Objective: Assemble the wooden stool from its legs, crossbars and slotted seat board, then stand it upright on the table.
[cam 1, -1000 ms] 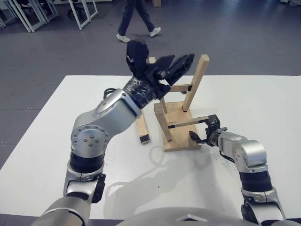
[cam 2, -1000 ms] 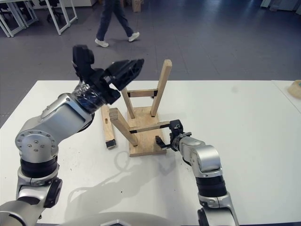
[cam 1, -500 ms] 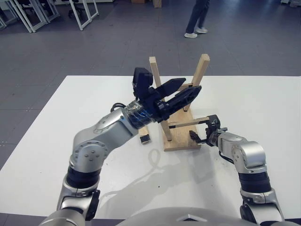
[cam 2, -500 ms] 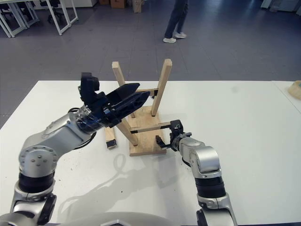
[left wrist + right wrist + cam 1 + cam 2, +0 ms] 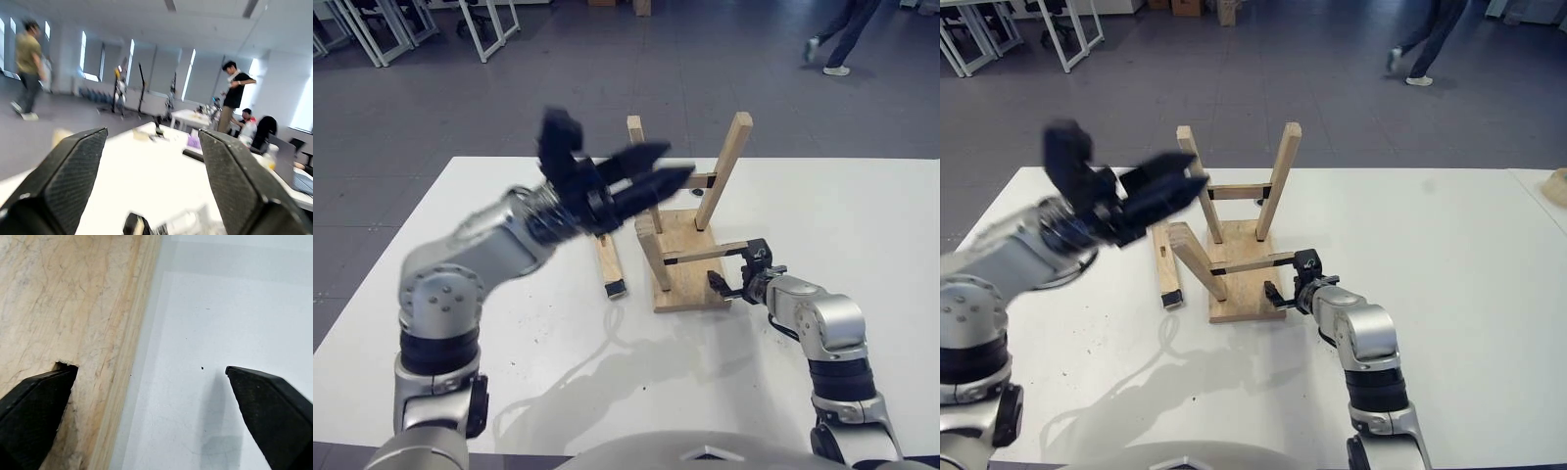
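White table (image 5: 862, 215) carries your stool (image 5: 724, 166) upside down on its seat board (image 5: 690, 279). Your left gripper (image 5: 673, 164), blurred, jaws spread, hangs before the far crossbar (image 5: 1234, 192), hiding part. Your right gripper (image 5: 736, 266) gapes astride the board's edge.

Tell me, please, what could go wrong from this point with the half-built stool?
1. The open left claw hangs above and short of the far-left leg; a lower, farther sweep could knock it out of the seat board.
2. The near leg leans rather than standing straight, so it may sit loosely and topple.
3. The right claw is open at the board's edge, not clamping it, so the board could slide if pushed.
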`<state>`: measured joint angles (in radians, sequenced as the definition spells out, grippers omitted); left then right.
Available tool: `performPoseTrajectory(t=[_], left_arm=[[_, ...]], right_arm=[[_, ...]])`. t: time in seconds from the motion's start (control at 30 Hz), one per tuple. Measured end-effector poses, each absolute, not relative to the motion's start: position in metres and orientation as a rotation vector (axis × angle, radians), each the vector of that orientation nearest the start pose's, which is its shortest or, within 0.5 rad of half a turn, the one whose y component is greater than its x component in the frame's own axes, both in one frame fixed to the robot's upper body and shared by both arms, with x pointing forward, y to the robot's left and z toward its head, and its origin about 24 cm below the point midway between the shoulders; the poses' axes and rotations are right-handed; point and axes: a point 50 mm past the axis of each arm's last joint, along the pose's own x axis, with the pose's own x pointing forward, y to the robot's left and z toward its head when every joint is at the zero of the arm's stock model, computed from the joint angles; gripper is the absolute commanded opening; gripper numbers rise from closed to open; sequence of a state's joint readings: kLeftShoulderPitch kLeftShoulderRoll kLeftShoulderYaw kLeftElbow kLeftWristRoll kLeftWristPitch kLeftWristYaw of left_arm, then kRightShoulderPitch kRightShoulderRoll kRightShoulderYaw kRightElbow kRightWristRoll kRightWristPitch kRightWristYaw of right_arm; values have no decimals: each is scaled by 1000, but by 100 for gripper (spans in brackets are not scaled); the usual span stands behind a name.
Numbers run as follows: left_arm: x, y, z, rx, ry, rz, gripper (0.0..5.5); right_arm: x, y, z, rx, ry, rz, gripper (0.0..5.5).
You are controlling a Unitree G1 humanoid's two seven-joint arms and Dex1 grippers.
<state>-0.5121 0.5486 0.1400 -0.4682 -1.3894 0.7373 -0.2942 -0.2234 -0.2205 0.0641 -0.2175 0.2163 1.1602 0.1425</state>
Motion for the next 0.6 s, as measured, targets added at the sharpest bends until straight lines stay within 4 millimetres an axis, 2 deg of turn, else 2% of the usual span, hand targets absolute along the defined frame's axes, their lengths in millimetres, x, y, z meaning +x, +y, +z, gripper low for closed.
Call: performPoseTrajectory(t=[0.03, 0.1, 0.17, 0.27, 0.33, 0.47, 0.6], left_arm=[[250, 142, 266, -499, -266, -1063, 347], [261, 154, 279, -509, -335, -906, 347], [276, 169, 273, -484, -311, -666, 347], [290, 186, 244, -414, -211, -350, 347], [292, 183, 222, -351, -108, -239, 347], [288, 161, 175, -244, 156, -159, 347], [284, 146, 142, -175, 287, -112, 347]], right_arm=[[260, -148, 46, -43, 751, 280, 550], [260, -148, 47, -43, 751, 279, 550], [260, -149, 50, -42, 749, 276, 550], [258, -150, 57, -42, 747, 270, 550], [255, -151, 61, -33, 770, 265, 550], [255, -153, 77, -21, 752, 262, 550], [258, -151, 86, -8, 715, 255, 550]])
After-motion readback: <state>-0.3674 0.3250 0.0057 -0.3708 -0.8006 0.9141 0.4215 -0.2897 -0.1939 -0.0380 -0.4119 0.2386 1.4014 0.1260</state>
